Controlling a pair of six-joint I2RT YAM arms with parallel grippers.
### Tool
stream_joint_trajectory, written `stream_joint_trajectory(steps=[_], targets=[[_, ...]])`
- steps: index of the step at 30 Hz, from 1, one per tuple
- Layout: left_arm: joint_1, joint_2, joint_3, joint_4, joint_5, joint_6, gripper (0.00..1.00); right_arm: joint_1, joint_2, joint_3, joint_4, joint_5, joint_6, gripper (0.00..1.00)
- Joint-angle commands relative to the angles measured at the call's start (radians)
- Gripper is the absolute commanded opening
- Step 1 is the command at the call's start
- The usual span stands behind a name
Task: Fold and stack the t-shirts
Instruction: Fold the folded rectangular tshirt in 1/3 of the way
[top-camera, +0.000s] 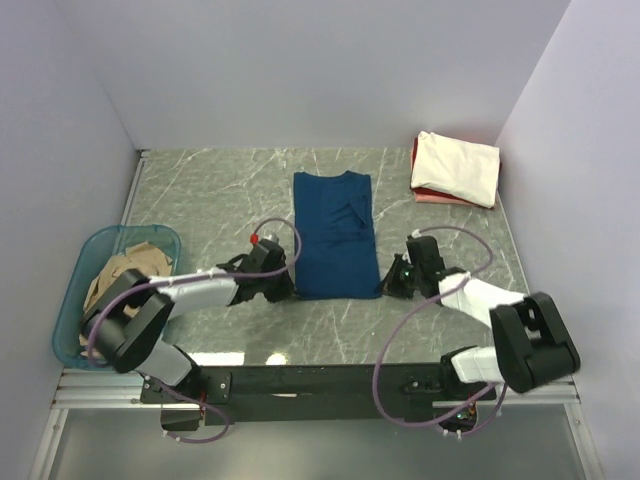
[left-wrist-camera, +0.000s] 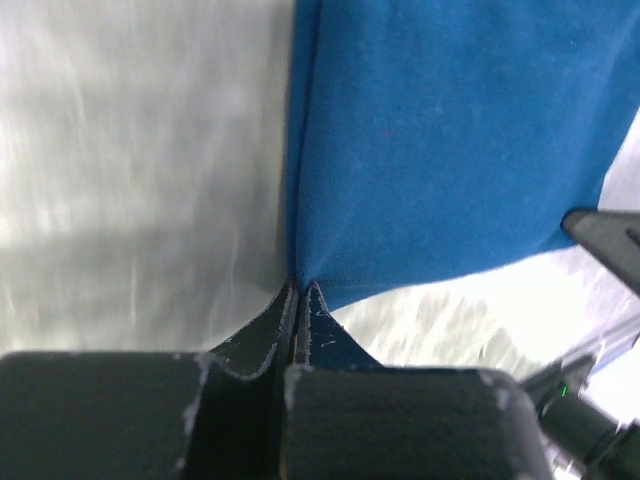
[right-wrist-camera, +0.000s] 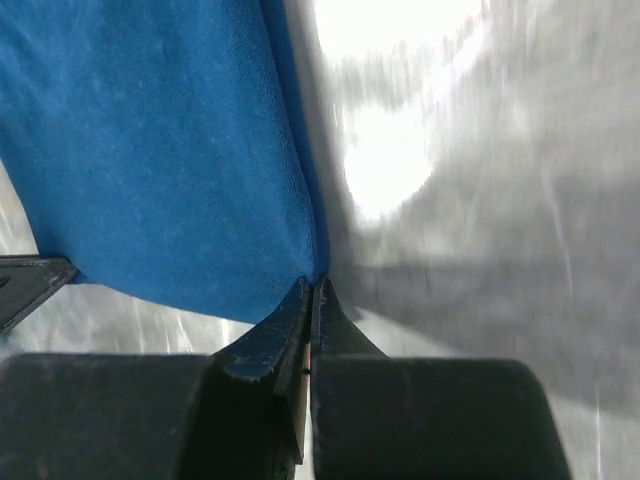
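we pinch both near corners of the blue shirt with left gripper and right gripper, pulling it toward us.

right pincer pinching navy t-shirt corner (hem)

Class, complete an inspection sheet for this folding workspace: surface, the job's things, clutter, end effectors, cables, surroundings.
Surface: grey-green marbled table.
Job's things: navy t-shirt lies as a long strip mid-table; cream t-shirt sits folded on red t-shirt at the far right; tan t-shirt lies crumpled in the teal tub.
Clutter: nothing seen.
End effectors: left end effector and right end effector are each shut on a near corner of the navy t-shirt.
Cables: purple cables loop off both arms.
Surroundings: plain pale walls on three sides.
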Motion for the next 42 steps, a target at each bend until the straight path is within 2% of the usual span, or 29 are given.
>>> stream_joint_trajectory(steps=[1, 8, 14, 16, 17, 19, 20, 23, 27, 30, 31, 34, 37, 39, 42], targets=[[-0.055, -0.112, -0.078, -0.063, -0.043, -0.05, 0.01, 0.014, -0.139, -0.08, -0.063, -0.02, -0.007, 0.0], [-0.189, -0.364, -0.207, -0.14, -0.07, -0.168, 0.01, 0.083, -0.435, -0.214, -0.19, -0.058, 0.074, 0.0], [-0.278, -0.52, -0.298, -0.206, -0.122, -0.254, 0.01, 0.149, -0.675, -0.282, -0.349, -0.035, 0.154, 0.02], [-0.299, -0.543, -0.33, -0.208, -0.117, -0.278, 0.01, 0.15, -0.751, -0.303, -0.379, -0.038, 0.162, 0.08], [-0.305, -0.56, -0.341, -0.207, -0.116, -0.284, 0.01, 0.15, -0.771, -0.305, -0.406, -0.04, 0.164, 0.19], [-0.313, -0.57, -0.364, -0.207, -0.119, -0.3, 0.09, 0.152, -0.802, -0.291, -0.455, -0.021, 0.161, 0.35], [-0.315, -0.58, -0.37, -0.209, -0.119, -0.303, 0.18, 0.152, -0.807, -0.279, -0.469, -0.009, 0.158, 0.38], [-0.313, -0.598, -0.375, -0.227, -0.128, -0.301, 0.31, 0.152, -0.825, -0.207, -0.506, 0.055, 0.147, 0.42], [-0.315, -0.609, -0.352, -0.258, -0.14, -0.294, 0.34, 0.152, -0.758, -0.073, -0.44, 0.128, 0.112, 0.39], [-0.313, -0.616, -0.329, -0.304, -0.168, -0.286, 0.34, 0.152, -0.611, 0.022, -0.344, 0.147, 0.056, 0.28], [-0.313, -0.623, -0.301, -0.327, -0.175, -0.283, 0.33, 0.15, -0.569, 0.043, -0.304, 0.163, 0.03, 0.23], [-0.312, -0.627, -0.199, -0.41, -0.267, -0.24, 0.33, 0.155, -0.431, 0.114, -0.241, 0.166, -0.013, 0.17], [-0.275, -0.565, -0.058, -0.464, -0.309, -0.153, 0.34, 0.156, -0.345, 0.149, -0.192, 0.168, -0.036, 0.15], [-0.223, -0.517, 0.019, -0.444, -0.289, -0.07, 0.34, 0.158, -0.292, 0.168, -0.175, 0.166, -0.043, 0.15], [-0.16, -0.408, 0.088, -0.329, -0.202, 0.031, 0.31, 0.164, -0.224, 0.18, -0.133, 0.137, -0.053, 0.14]])
